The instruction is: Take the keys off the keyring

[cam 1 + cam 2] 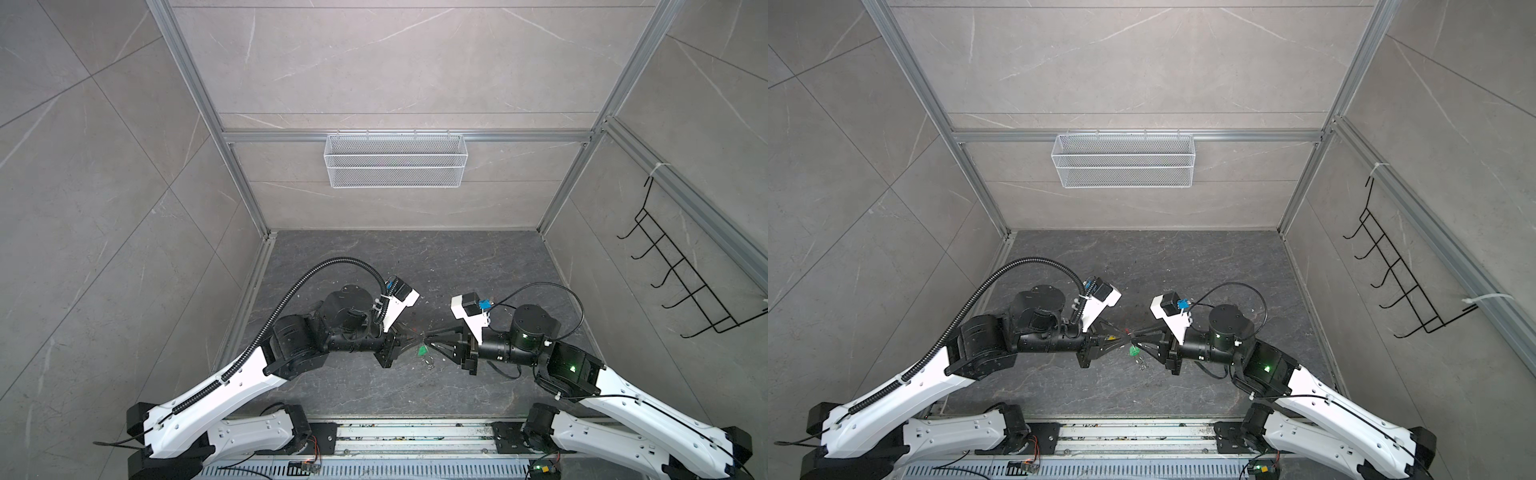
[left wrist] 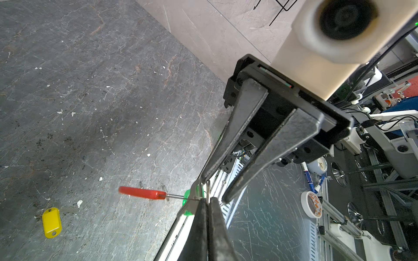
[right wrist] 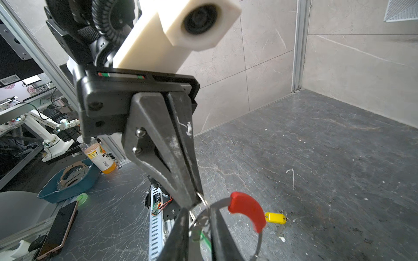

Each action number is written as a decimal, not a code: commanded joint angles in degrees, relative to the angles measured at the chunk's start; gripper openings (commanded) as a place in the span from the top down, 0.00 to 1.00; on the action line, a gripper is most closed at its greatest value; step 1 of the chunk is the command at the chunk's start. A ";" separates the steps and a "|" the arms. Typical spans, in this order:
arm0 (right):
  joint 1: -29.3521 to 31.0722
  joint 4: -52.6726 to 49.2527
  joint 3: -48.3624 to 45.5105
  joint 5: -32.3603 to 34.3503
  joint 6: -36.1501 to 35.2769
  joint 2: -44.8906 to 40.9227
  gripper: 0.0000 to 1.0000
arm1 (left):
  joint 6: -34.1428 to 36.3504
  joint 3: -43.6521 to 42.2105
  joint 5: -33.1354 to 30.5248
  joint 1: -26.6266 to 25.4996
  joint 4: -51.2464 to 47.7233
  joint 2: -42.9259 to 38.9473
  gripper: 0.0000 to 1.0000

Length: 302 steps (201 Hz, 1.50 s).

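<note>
My left arm [image 1: 232, 374] and my right arm [image 1: 623, 395] reach inward and meet tip to tip, with my left gripper [image 2: 207, 201] clamped tight and my right gripper [image 2: 216, 189] narrowly parted.

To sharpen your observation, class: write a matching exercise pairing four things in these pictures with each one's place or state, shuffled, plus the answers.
1 yellow key
2 green key
3 red sleeve
4 left gripper

A shut on the keyring's wire
B lying loose on the table
C hanging under the keyring
D covering an arc of the wire

Pairs: 1-B, 2-C, 3-D, 4-A
</note>
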 commanded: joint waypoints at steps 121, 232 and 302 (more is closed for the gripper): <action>-0.09 2.51 0.87 -4.71 2.51 0.92 0.93 | 1.38 0.63 2.60 -0.18 3.03 -0.75 1.00; -0.06 2.77 0.74 -2.21 2.99 1.01 0.76 | 1.81 0.64 3.31 -0.10 2.78 -1.05 1.00; -0.05 6.39 0.33 -6.35 4.26 1.59 1.00 | 1.41 0.64 2.71 -0.12 3.08 -0.86 1.00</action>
